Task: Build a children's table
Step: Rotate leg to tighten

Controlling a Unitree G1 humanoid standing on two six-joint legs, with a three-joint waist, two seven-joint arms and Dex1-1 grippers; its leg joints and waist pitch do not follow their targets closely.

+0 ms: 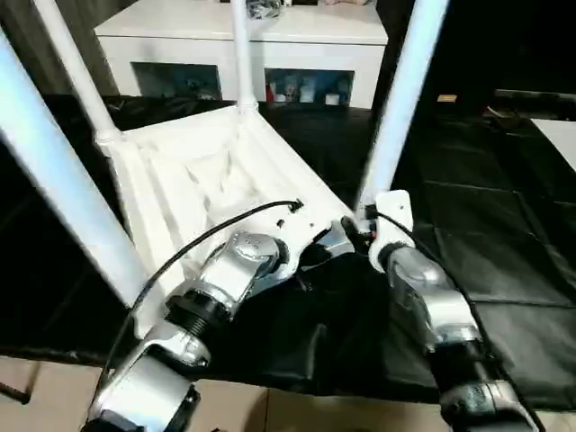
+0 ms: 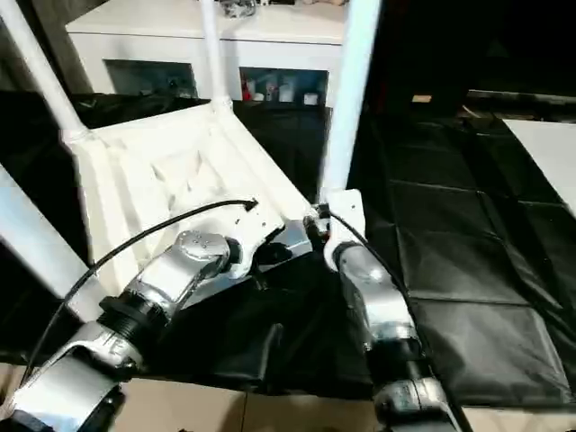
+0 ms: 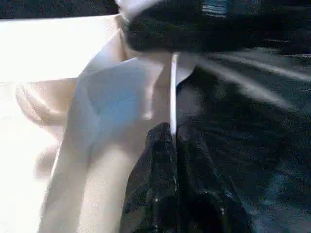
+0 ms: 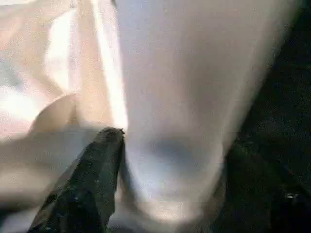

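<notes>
The children's table lies upside down on a black mat, ribbed underside of its top [image 1: 180,180] facing up. Four white legs stand up from its corners: the near-right leg [image 1: 396,108], the near-left leg [image 1: 54,180] and two far ones [image 1: 76,72] [image 1: 241,54]. My left gripper [image 1: 310,256] is shut on the thin rim of the top beside the near-right corner; its fingers [image 3: 160,170] pinch that white edge. My right gripper [image 1: 360,225] straddles the base of the near-right leg [image 4: 184,97], open, with one finger [image 4: 92,179] against it.
A white cabinet [image 1: 243,36] with glass-fronted compartments stands behind the table. The black mat [image 1: 504,225] stretches to the right, where a white surface [image 1: 562,135] begins. Light floor [image 1: 54,396] shows at the near edge.
</notes>
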